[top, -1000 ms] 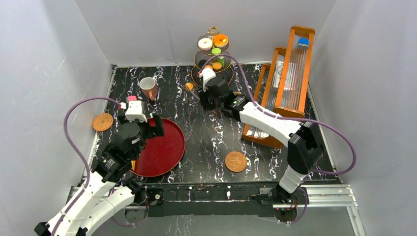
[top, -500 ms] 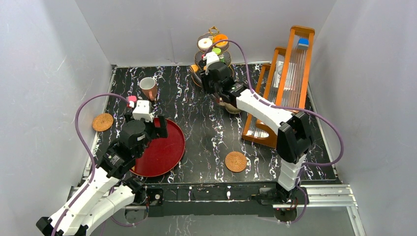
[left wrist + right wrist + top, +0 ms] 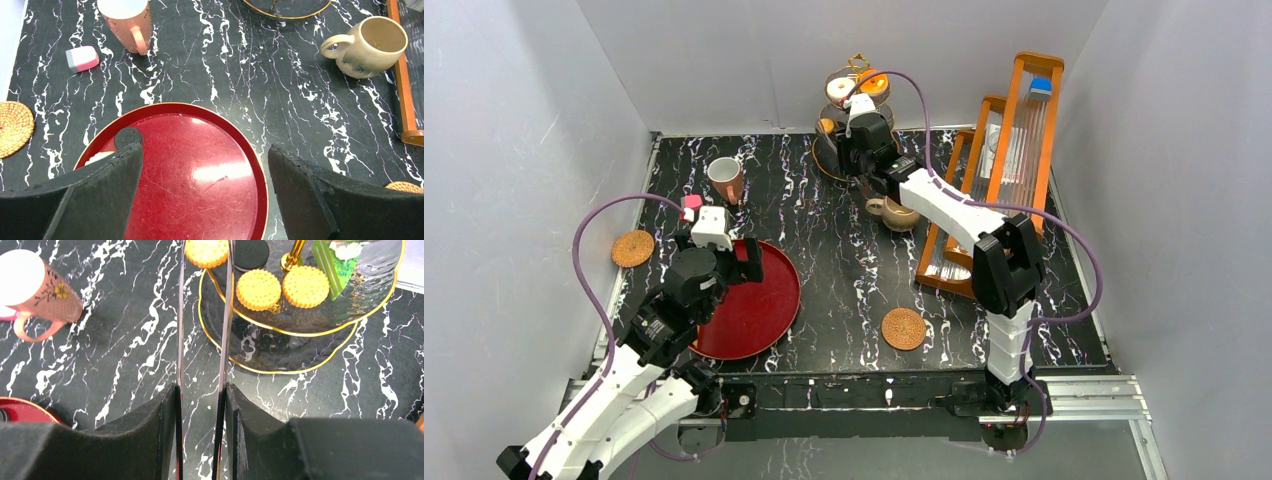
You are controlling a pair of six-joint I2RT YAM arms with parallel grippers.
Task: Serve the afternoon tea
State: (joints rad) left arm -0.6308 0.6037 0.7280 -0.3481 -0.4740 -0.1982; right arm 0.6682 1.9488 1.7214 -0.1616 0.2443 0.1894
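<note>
Yellow round toy cookie (image 3: 206, 252) sits pinched in slim dark tongs (image 3: 223, 340) at the rim of the gold three-tier stand (image 3: 260, 352); the right tool (image 3: 201, 390), half closed, clamps those tongs. Left tool (image 3: 204, 165) gapes wide, empty, above the round red tray (image 3: 165, 105)

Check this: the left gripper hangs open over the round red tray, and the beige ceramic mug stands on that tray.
One thing is wrong. The left gripper does hang open over the round red tray, but the beige ceramic mug stands off it, on the black marbled table beside the orange wooden rack. The left wrist view shows this.
</note>
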